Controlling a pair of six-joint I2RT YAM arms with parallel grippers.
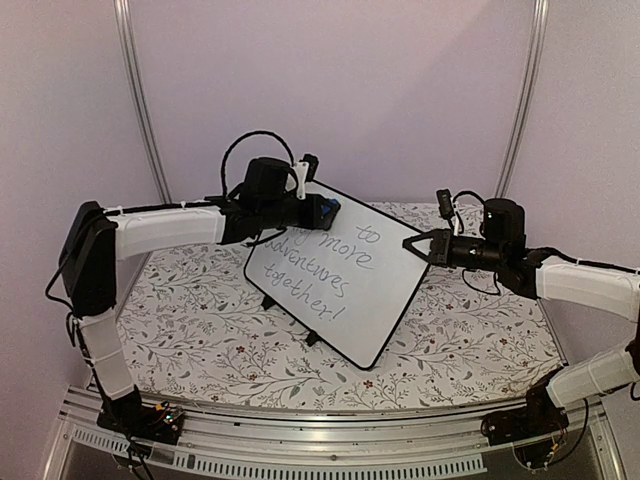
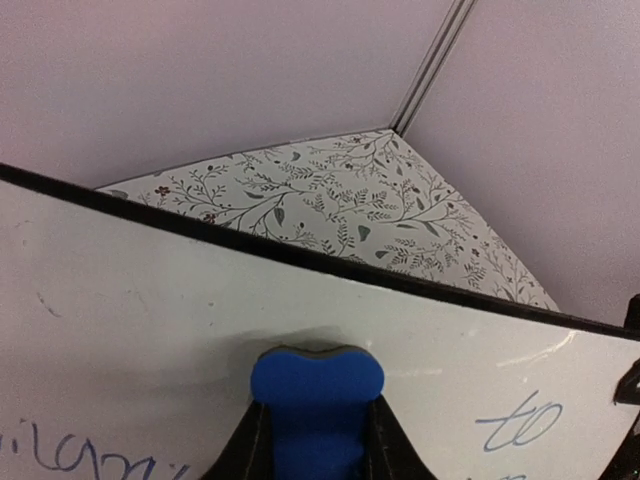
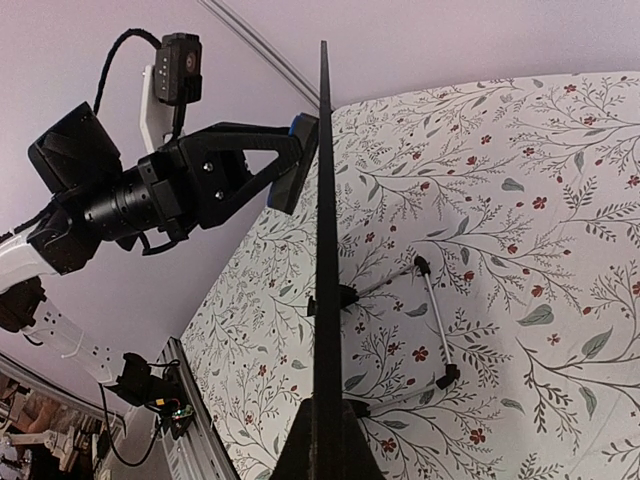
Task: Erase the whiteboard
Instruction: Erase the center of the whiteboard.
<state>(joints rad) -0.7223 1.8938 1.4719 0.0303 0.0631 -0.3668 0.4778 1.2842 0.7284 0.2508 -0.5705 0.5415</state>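
Lilac walls (image 1: 400, 80) are enclosing a table that is wearing a floral cloth (image 1: 200, 330). At upper centre of the overhead view the left gripper (image 2: 317, 445) is clamping a blue eraser (image 2: 317, 395), fingers closed on its sides. The eraser's pad appears to be meeting the board (image 1: 385, 300) just below its top frame, level with the first written line. At the right of that view the right gripper (image 3: 323, 445) is pinching the board's right corner, jaws closed on the frame and steadying it. The board is standing tilted back on a wire stand (image 3: 432, 320) at the centre of the table. Grey-blue writing (image 1: 315, 280) is covering most of its face, running from upper right to lower centre.

Judged from this pose, wiping is only beginning. Strokes should be running along the text lines and overlapping, with pressure square to the face so that the pad is lying flat. Pushing too hard is risking tipping the board backward or twisting it in the right gripper's pinch, so light force and a firm far hold are called for.
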